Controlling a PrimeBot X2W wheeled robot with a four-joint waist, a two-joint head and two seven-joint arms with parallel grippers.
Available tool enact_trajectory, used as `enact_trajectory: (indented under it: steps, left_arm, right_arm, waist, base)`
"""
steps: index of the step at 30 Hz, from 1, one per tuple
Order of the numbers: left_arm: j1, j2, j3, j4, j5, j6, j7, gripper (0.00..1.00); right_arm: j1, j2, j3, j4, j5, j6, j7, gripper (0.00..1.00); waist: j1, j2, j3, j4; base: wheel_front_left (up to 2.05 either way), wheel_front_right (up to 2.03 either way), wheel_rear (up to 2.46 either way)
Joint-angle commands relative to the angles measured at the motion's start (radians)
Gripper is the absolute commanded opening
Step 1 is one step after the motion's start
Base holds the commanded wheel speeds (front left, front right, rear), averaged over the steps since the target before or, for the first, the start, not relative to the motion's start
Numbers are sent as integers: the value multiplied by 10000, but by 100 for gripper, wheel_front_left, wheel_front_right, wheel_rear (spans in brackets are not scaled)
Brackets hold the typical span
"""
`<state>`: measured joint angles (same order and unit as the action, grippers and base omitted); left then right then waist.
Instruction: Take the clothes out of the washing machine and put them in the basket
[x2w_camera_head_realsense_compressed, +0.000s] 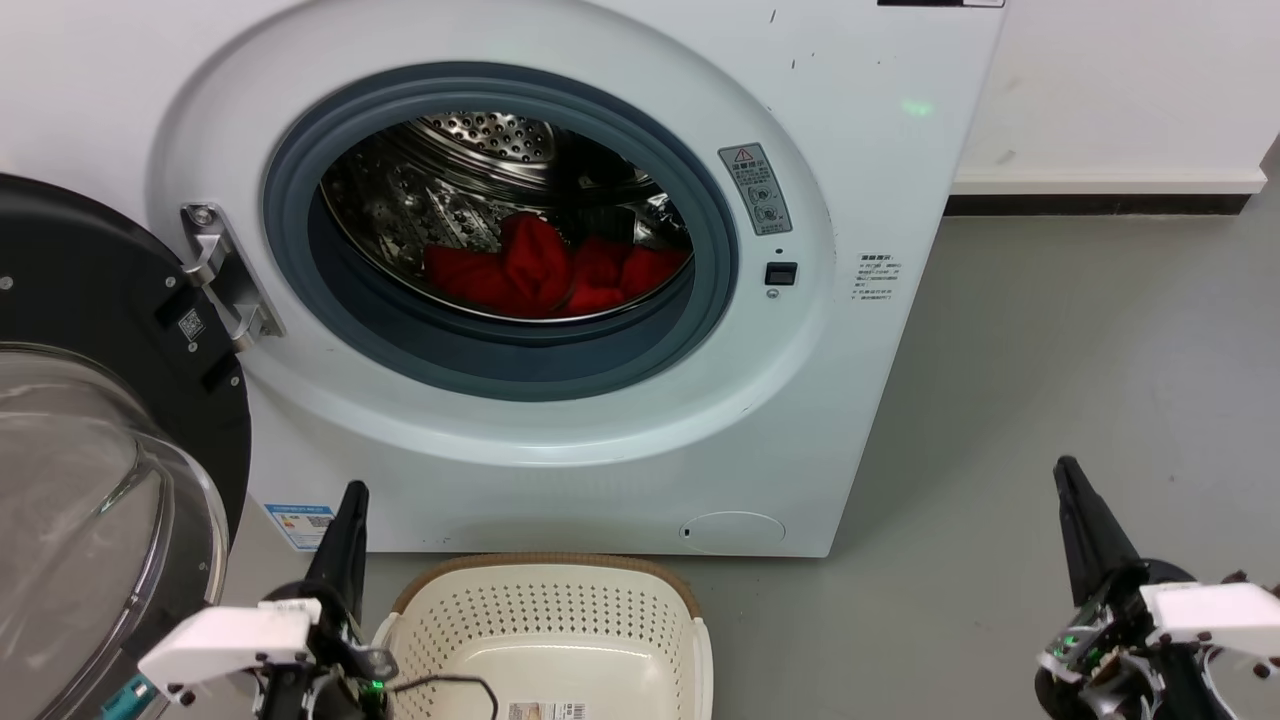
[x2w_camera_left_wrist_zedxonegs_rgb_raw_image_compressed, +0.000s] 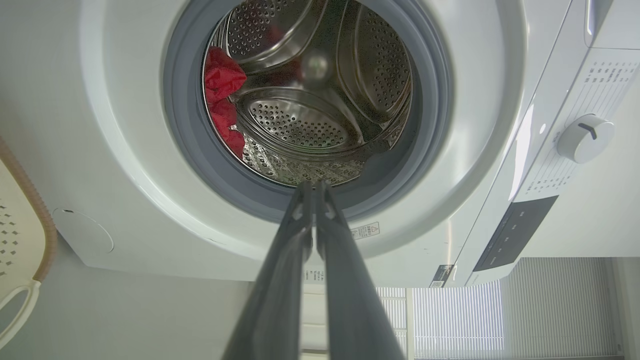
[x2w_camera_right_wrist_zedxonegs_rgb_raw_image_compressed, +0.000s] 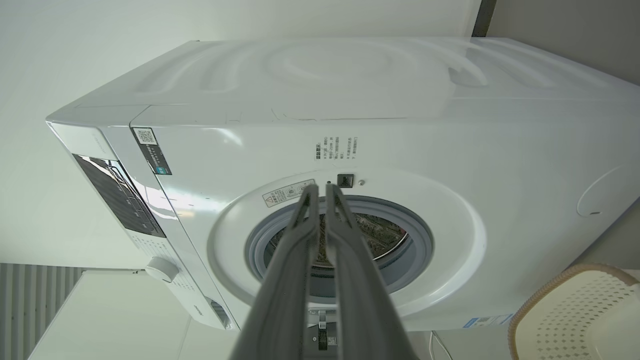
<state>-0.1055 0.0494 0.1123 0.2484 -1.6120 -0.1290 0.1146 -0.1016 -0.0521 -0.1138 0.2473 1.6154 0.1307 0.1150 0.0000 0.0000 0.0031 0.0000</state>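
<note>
The white washing machine (x2w_camera_head_realsense_compressed: 600, 440) stands in front of me, its porthole uncovered. Red clothes (x2w_camera_head_realsense_compressed: 555, 268) lie bunched at the bottom of the steel drum; the left wrist view has the clothes (x2w_camera_left_wrist_zedxonegs_rgb_raw_image_compressed: 222, 80) at the drum's left side. On the floor below the porthole sits the cream basket (x2w_camera_head_realsense_compressed: 560, 630) with a brown rim, nothing inside but a label; its edge (x2w_camera_right_wrist_zedxonegs_rgb_raw_image_compressed: 575, 315) also appears in the right wrist view. My left gripper (x2w_camera_head_realsense_compressed: 352, 492) is shut at the basket's left. My right gripper (x2w_camera_head_realsense_compressed: 1066, 468) is shut over the floor, right of the machine.
The machine's black-framed glass door (x2w_camera_head_realsense_compressed: 90, 450) hangs swung out at the far left, close to my left arm. Grey floor (x2w_camera_head_realsense_compressed: 1080, 350) stretches to the right of the machine, up to a white wall with a dark skirting (x2w_camera_head_realsense_compressed: 1100, 203).
</note>
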Motion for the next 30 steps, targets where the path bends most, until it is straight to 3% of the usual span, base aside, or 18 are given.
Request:
enact_trajectory:
  steps: [1, 2, 3, 16, 30]
  left_arm:
    - [45, -6, -14, 78, 4, 0, -13, 0]
    - [128, -15, -27, 161, 5, 0, -14, 0]
    - [228, -25, -36, 245, 6, 0, -17, 100]
    - [499, -17, 113, -59, 682, -4, -658, 100]
    - [573, -10, 973, -356, 2532, -8, -1221, 100]
  right_arm:
    - [44, 2, 7, 68, -2, 0, -10, 0]
    - [115, 4, 13, 153, -2, 0, -11, 0]
    - [208, 6, 18, 230, -3, 0, -13, 100]
    - [402, 7, 94, 74, -519, 0, -656, 100]
    - [315, 5, -307, 13, -3087, 0, -1219, 100]
  waist:
    - [0, 0, 0, 0]
    - [0, 0, 1, 0]
    - [0, 0, 2, 0]
    - [0, 0, 22, -9]
    - [0, 0, 17, -17]
  base:
    - [0, 0, 0]
    - [0, 0, 0]
    - [0, 0, 0]
    - [0, 0, 0]
    - [0, 0, 0]
